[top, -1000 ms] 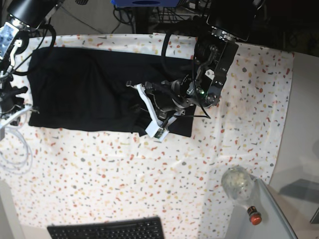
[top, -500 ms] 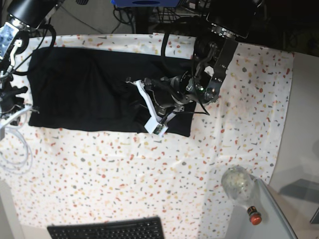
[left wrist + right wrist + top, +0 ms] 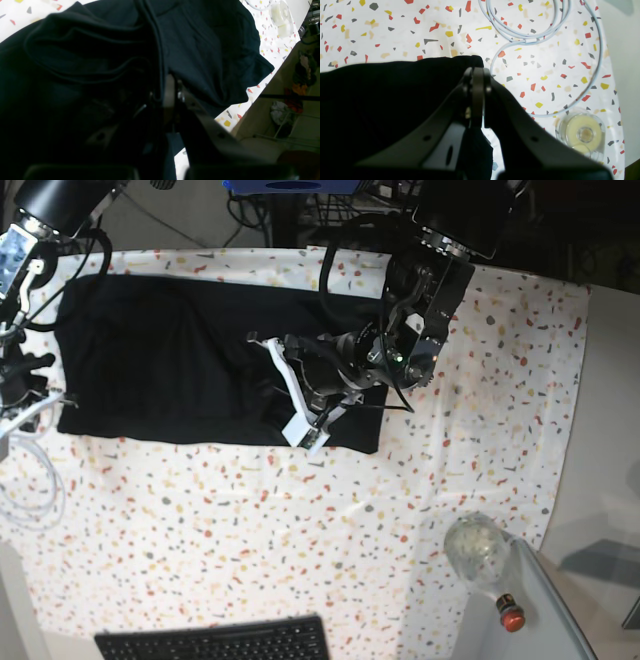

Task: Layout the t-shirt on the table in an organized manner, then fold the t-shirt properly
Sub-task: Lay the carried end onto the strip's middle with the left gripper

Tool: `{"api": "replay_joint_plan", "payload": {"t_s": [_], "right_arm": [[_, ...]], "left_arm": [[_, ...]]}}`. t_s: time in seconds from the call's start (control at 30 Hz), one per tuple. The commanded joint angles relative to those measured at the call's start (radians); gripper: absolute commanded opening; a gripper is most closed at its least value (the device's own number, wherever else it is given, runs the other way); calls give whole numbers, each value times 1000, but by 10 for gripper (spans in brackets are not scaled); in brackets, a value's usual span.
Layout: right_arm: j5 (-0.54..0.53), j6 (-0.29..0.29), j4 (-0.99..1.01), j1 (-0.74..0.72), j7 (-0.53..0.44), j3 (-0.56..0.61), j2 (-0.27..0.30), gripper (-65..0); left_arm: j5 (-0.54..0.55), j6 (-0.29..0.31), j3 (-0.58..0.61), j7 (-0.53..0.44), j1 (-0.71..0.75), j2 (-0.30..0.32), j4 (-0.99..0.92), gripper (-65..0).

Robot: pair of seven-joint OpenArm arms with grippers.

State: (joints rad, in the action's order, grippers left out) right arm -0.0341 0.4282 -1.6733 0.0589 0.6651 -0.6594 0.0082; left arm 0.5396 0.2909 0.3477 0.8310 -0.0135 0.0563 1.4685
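Note:
The black t-shirt (image 3: 170, 360) lies spread in a long band across the far part of the speckled table (image 3: 300, 530). My left gripper (image 3: 285, 390) reaches in from the right and is shut on bunched folds near the shirt's right end. In the left wrist view the hem of the t-shirt (image 3: 200, 50) runs into the closed left gripper (image 3: 167, 92). My right gripper (image 3: 30, 395) sits at the shirt's near left corner. The right wrist view shows the right gripper (image 3: 475, 72) shut on that corner of the t-shirt (image 3: 395, 100), a little above the table (image 3: 395, 30).
A pale looped cable (image 3: 545, 32) and a clear tape roll (image 3: 581, 131) lie just beyond the shirt's left corner; the cable (image 3: 25, 490) lies just inside the table's left edge. A black keyboard (image 3: 215, 642) sits at the front edge. A clear jar (image 3: 473, 547) and red-capped bottle (image 3: 511, 615) stand at front right.
My left gripper has moved a little to the left with the shirt's right end, bunching the cloth further. The right gripper has stayed in place.

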Motion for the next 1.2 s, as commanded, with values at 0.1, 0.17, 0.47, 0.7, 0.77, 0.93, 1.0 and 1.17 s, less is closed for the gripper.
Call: {"api": "replay_joint_plan", "payload": {"t_s": [0.1,0.17,0.47,0.7,0.77,0.93,1.0,1.17], "right_arm": [[-8,2,-14,-14,-21,-1,13,-650],[-8,2,-14,-14,-21,0,13,-650],[-8,2,-14,-14,-21,0,13,-650],[-8,2,-14,-14,-21,2,13,-650],[-8,2,-14,-14,-21,2,13,-650],[-8,2,-14,-14,-21,2,13,-650],[-8,2,-14,-14,-21,2,13,-650],[-8,2,-14,-14,-21,3,13,-650]], "left_arm": [[17,9,-2,-20,-13,-6,14,-650],[17,9,-2,-20,-13,-6,14,-650],[17,9,-2,-22,-15,-8,13,-650],[17,9,-3,-22,-15,-8,13,-650],[17,9,-3,-22,-15,-8,13,-650],[15,-29,-3,-22,-15,-8,13,-650],[15,-31,-3,-22,-15,-8,13,-650],[15,-31,-2,-22,-15,-8,13,-650]]}}
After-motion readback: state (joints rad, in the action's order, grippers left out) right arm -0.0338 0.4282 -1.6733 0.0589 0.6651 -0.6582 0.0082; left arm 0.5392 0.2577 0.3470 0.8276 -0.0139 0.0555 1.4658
